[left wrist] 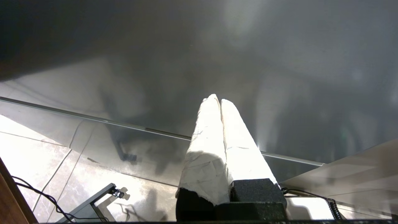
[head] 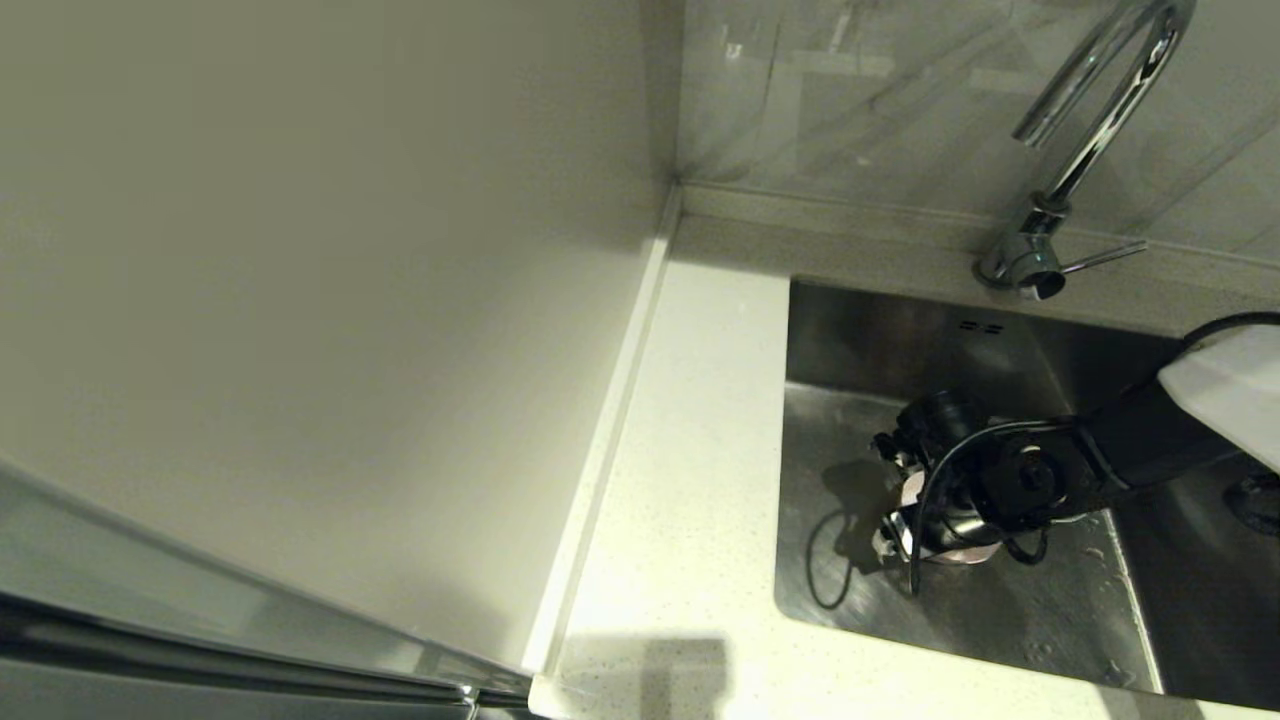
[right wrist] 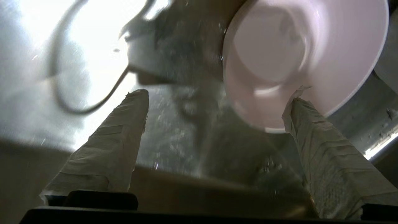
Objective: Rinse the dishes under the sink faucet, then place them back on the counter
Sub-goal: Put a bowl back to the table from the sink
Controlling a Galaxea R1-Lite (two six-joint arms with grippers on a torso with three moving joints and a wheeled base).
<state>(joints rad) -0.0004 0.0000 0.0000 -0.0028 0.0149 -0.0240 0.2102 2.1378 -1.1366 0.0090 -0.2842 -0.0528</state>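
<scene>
The pale pink bowl lies upright on the wet floor of the steel sink. In the head view only slivers of the pink bowl show under the right arm's wrist. My right gripper is low in the basin and open wide. One of its fingers crosses the bowl's near rim and the other hangs over bare steel. From the head view the right gripper points toward the sink's left wall. The chrome faucet stands behind the basin. My left gripper is shut on nothing, away from the sink. The blue-grey and whitish bowls are out of view.
The speckled counter runs along the sink's left side, against a plain cream wall panel. The faucet's side lever points right. Overflow slots mark the back wall. Floor tiles show below the left gripper.
</scene>
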